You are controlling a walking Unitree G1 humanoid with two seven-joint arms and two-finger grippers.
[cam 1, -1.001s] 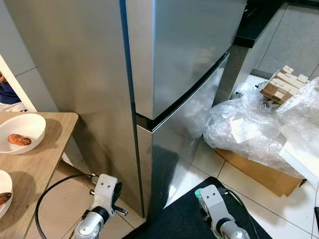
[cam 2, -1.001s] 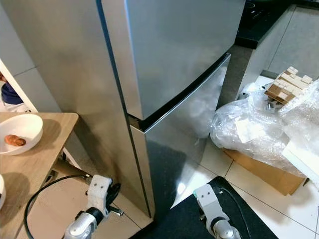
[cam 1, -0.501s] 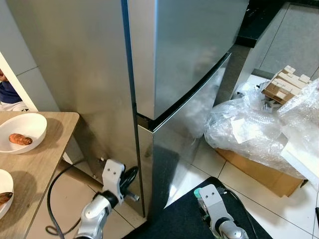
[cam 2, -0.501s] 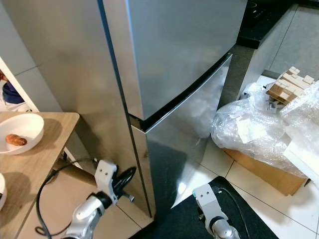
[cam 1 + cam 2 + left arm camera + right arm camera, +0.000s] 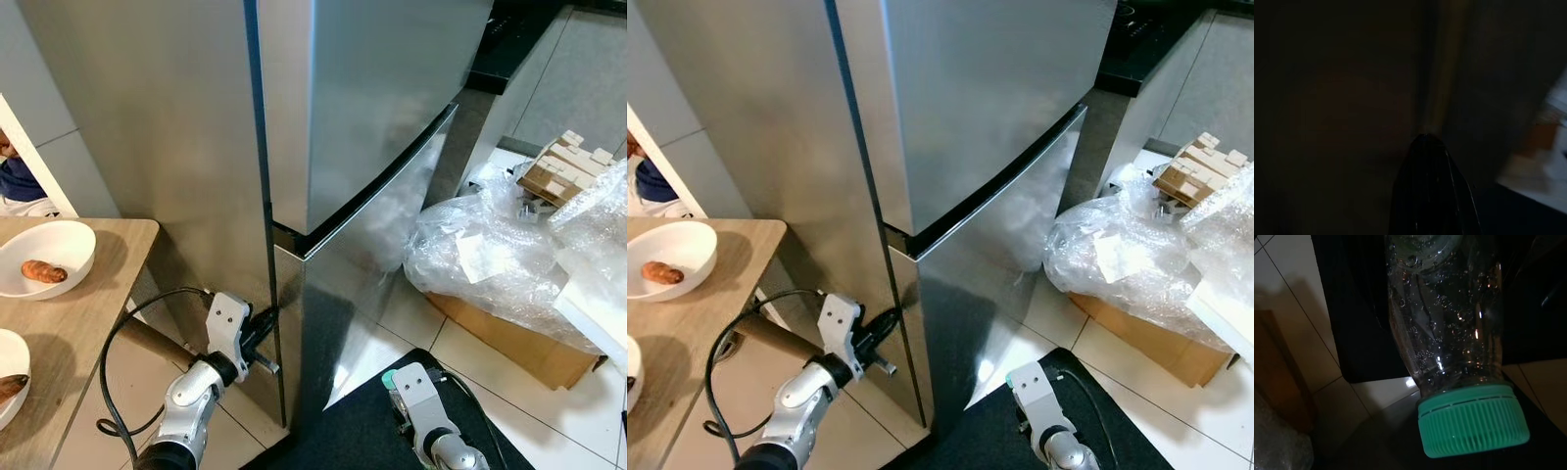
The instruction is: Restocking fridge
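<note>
The steel fridge [image 5: 372, 108] stands closed, its upper and lower doors parted by a dark seam [image 5: 294, 240]. My left gripper [image 5: 263, 325] is low at the left edge of the lower door [image 5: 343, 284], its black fingers together and tips touching the gap between door and cabinet side. In the left wrist view the fingers [image 5: 1432, 196] form one dark wedge against that edge. My right gripper [image 5: 1444, 323] hangs low over the black mat, shut on a clear bottle [image 5: 1449, 347] with a green cap [image 5: 1471, 423]. The cap [image 5: 389, 380] also peeks out beside the right wrist.
A wooden table [image 5: 88, 304] at the left holds white bowls [image 5: 44, 257] with brown food. A person's dark sleeve [image 5: 15, 181] shows at the far left. Bubble wrap over a cardboard box [image 5: 500, 264] lies right of the fridge. A black mat [image 5: 353, 421] covers the tiles.
My left arm has risen and reached forward, bringing its fingertips from above the floor to the lower door's left edge. The right arm with the bottle has stayed put.
</note>
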